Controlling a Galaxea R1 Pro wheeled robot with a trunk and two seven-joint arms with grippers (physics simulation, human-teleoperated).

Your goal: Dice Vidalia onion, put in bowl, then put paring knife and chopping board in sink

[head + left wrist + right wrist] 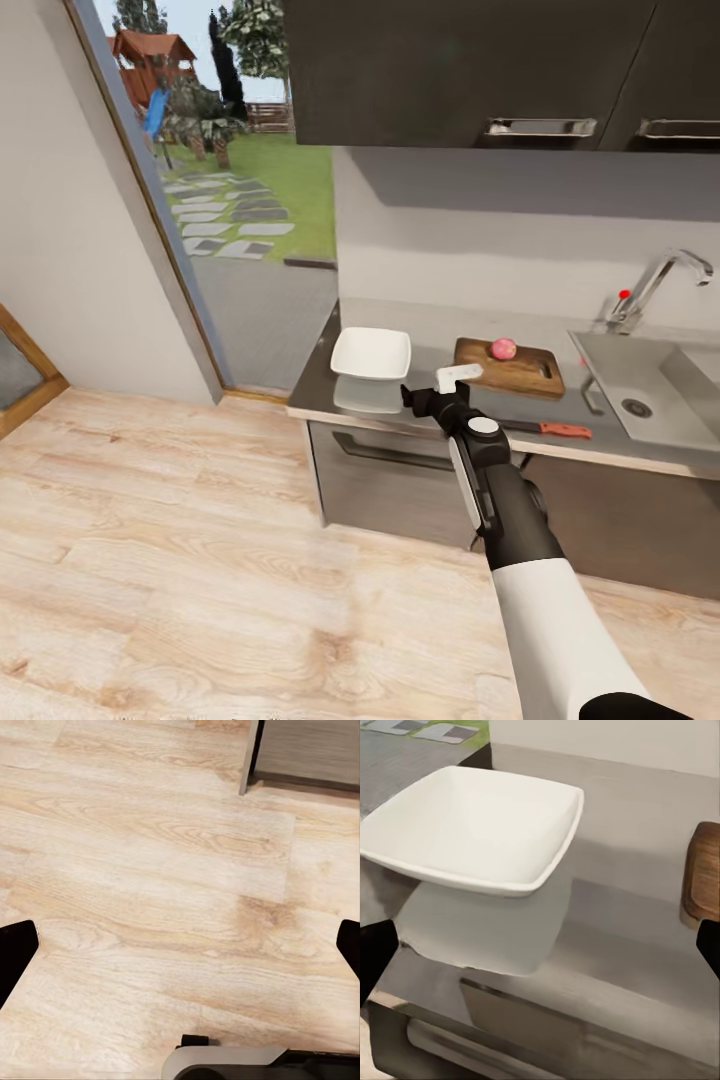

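Onion (503, 348) resting on chopping board (510, 368), back on the surface (430, 420), beyond and slightly right of right tool (447, 388). Right tool spread wide and empty, hovering at the surface's front edge between bowl (371, 353) and board. Paring knife (548, 429) lying flat just right of that tool, near sink (640, 385). Left tool (180, 945) wide apart, empty, over wooden floor (150, 870).

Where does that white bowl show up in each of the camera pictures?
Head view: the bowl sits on the countertop near its left end, left of the chopping board.
Right wrist view: the bowl is seen close up, with an edge of the chopping board at the side.
Left wrist view: wooden floor and a cabinet corner, no bowl.
Shared landmark: the chopping board beside the bowl.
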